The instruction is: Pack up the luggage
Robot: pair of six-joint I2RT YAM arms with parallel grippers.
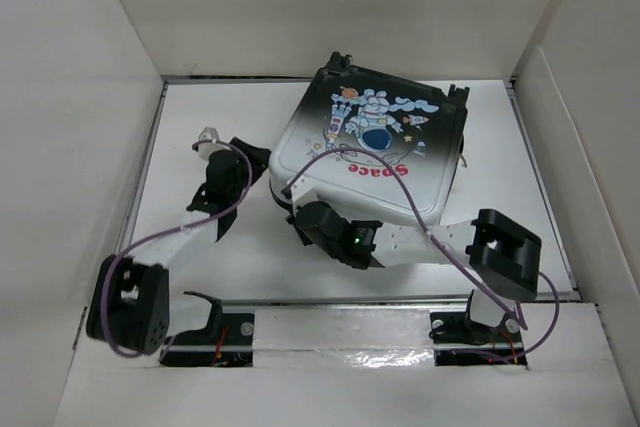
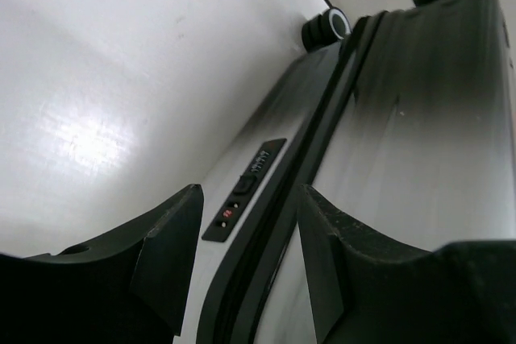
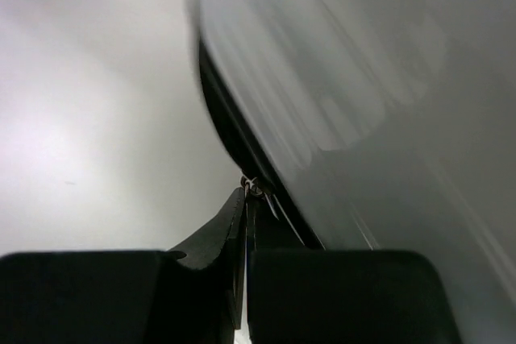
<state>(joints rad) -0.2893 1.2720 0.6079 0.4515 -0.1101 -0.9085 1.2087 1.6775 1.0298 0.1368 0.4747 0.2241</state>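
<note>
Right gripper (image 3: 246, 199) closed tight, I sit at the dark seam on the near-left corner of the luggage (image 1: 375, 137), a small metal tab (image 3: 252, 185) at my fingertips, though I cannot tell whether it is pinched. The luggage lies shut and flat, astronaut side up, toward the far edge of the white table (image 1: 190, 127), right of centre. My left gripper (image 2: 250, 195), jaws apart, sits just beside its left side, facing the lock panel (image 2: 244, 189) and, beyond it, a black caster wheel (image 2: 326, 28).

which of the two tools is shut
The right tool, fingers pinched together at the zipper seam of the luggage; the left tool stands open beside the combination lock.
</note>
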